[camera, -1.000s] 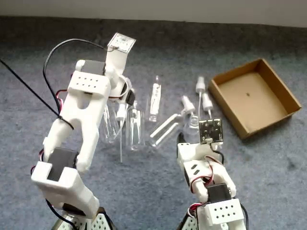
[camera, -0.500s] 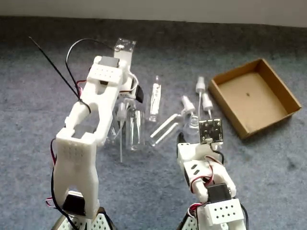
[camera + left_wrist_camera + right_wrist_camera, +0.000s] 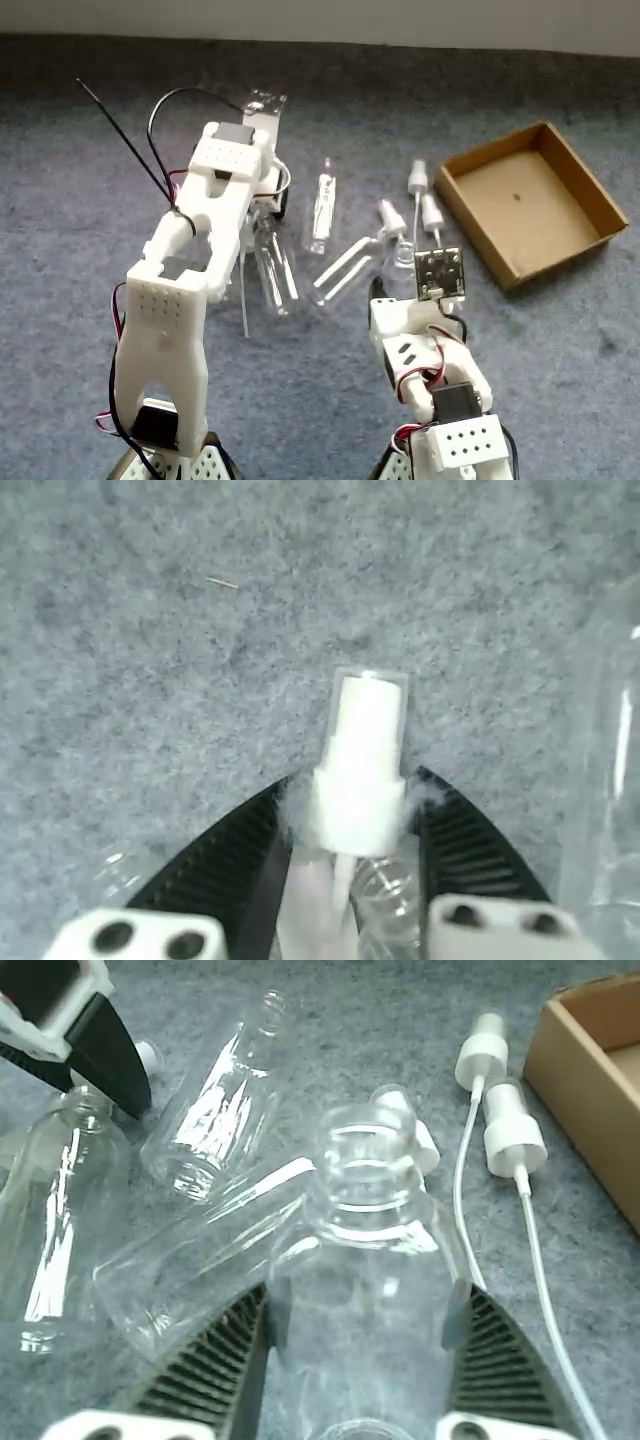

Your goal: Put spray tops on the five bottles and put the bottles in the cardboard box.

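– Left gripper [image 3: 355, 780], entry one: black jaws pinch a white plastic spray top [image 3: 360, 730] by its collar. The nozzle points away from the wrist and the dip tube runs back between the jaws. It is down at the grey carpeted table [image 3: 150, 630], with a clear bottle just beside it.

– Noted. Right gripper [image 3: 365, 1300]?

– Clamped on the body of a clear plastic bottle [image 3: 365, 1170]. The neck is open, faces away from the wrist, and carries no top. In the high view this bottle sits near the middle of the table, just ahead of the right arm.

– Other items?

– In the high view, three more clear bottles are visible. One [image 3: 322, 205] lies lengthwise between the arms. One [image 3: 345, 270] lies slanted just beside the held bottle. One [image 3: 275, 265] is partly under the left arm.

– Tops?

– Loose white spray tops with long tubes [image 3: 432, 210] lie between the bottles and the box.

– Box?

– The brown cardboard box [image 3: 525, 205] is on the right side of the table, open side up. It is well apart from the left gripper and nearer the right one.
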Robot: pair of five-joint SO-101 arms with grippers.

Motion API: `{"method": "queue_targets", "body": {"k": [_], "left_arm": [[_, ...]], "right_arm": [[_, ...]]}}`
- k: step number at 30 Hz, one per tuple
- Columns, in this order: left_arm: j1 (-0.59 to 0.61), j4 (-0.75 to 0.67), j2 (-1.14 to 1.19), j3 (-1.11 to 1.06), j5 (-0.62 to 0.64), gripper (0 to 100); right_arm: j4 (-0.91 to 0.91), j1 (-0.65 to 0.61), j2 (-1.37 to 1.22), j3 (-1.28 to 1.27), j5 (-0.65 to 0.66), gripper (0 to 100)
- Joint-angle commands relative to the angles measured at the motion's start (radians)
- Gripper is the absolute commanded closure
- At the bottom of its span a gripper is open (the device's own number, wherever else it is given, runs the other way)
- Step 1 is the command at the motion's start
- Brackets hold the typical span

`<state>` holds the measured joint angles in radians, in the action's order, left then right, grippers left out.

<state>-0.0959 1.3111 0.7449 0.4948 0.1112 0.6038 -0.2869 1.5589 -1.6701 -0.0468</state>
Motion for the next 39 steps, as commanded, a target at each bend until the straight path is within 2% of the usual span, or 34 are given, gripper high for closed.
{"method": "queue_targets", "body": {"k": [1, 9, 19, 24, 28, 35, 39], "left_arm": [[-0.013, -0.005, -0.025, 0.054, 0.006, 88], [-0.016, -0.005, -0.028, 0.064, 0.009, 88], [-0.042, 0.005, -0.028, 0.22, 0.009, 89], [-0.048, 0.12, -0.021, 0.278, 0.005, 88], [-0.035, 0.123, -0.019, 0.282, 0.003, 88], [-0.033, 0.13, -0.018, 0.226, 0.008, 72], [-0.033, 0.123, -0.018, 0.179, 0.008, 71]], "right_arm": [[-0.028, 0.01, 0.012, -0.013, -0.003, 79.6], [-0.028, 0.01, 0.012, -0.013, -0.003, 79.6], [-0.028, 0.01, 0.012, -0.013, -0.003, 79.6], [-0.028, 0.01, 0.012, -0.013, -0.003, 79.6], [-0.028, 0.01, 0.012, -0.013, -0.003, 79.6], [-0.028, 0.01, 0.012, -0.013, -0.003, 79.6], [-0.028, 0.01, 0.012, -0.013, -0.003, 79.6]]}}
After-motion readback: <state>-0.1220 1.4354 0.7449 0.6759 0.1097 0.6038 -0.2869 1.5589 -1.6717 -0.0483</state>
